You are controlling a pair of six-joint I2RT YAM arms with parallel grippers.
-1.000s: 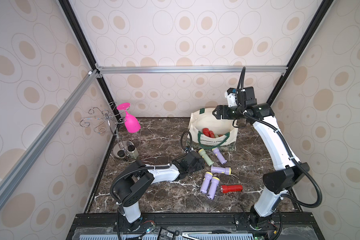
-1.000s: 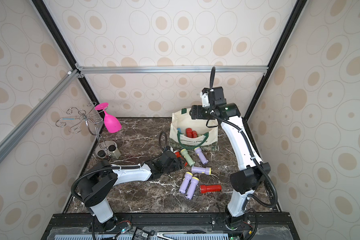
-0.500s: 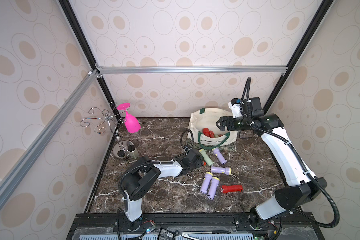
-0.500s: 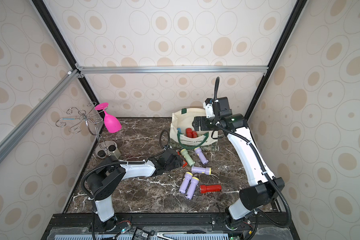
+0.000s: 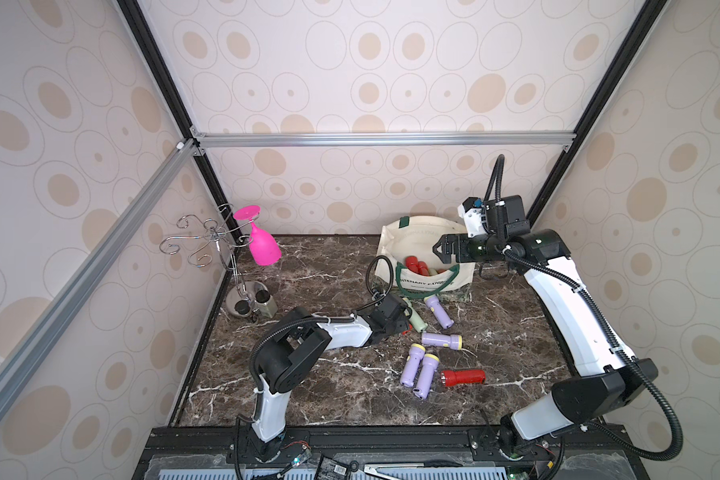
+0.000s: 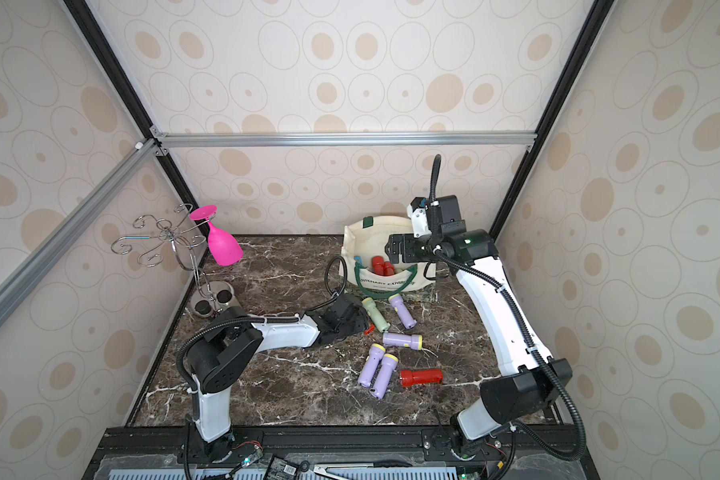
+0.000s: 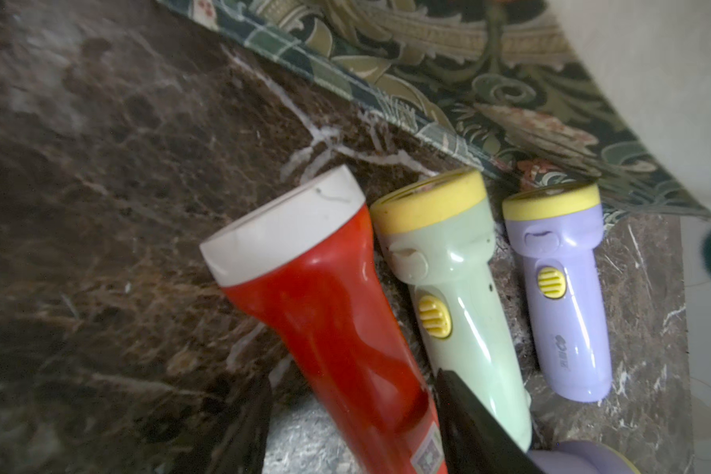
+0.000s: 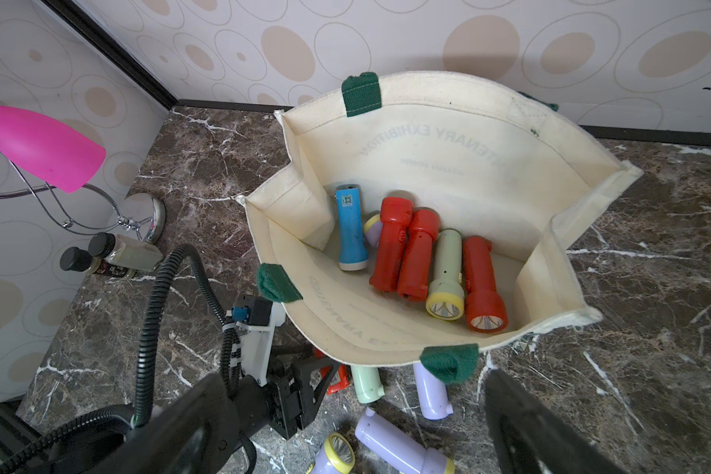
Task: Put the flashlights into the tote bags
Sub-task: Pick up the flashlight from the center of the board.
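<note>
In both top views the cream tote bag [image 5: 416, 243] stands open at about 1 o'clock on the marble table [image 5: 308, 386], near the back wall. The right gripper [image 5: 441, 252] hangs over the bag's mouth, jaws spread wide and holding nothing. The left gripper [image 5: 404, 325] lies low near the table's centre, at 7 o'clock of the bag. Its tips are beside a pale green flashlight [image 5: 416, 322] and a lilac flashlight [image 5: 439, 311]. Three more lilac flashlights [image 5: 441, 340] and a loose red flashlight [image 5: 464, 378] lie toward 5 o'clock. At 10 o'clock a pink goblet [image 5: 262, 245] hangs upside down on a wire rack [image 5: 208, 237].

In the left wrist view, two dark fingers [image 7: 468, 418] straddle a white-rimmed red flashlight [image 7: 325, 307]. One finger lies against it and the other, blurred, stands a little off, so the jaws are half spread around it and not clamped. The pale green and lilac flashlights lie alongside, heads just beside the bag's green patterned band [image 7: 448, 82].

The right wrist view looks down into the bag. Inside lie a blue flashlight [image 8: 350, 230], three bagged red flashlights [image 8: 417, 254], a bagged pale green flashlight [image 8: 446, 275] and a half-hidden lilac head [image 8: 372, 227]. The right gripper's fingers [image 8: 522, 427] stand far apart with nothing gripped.
</note>
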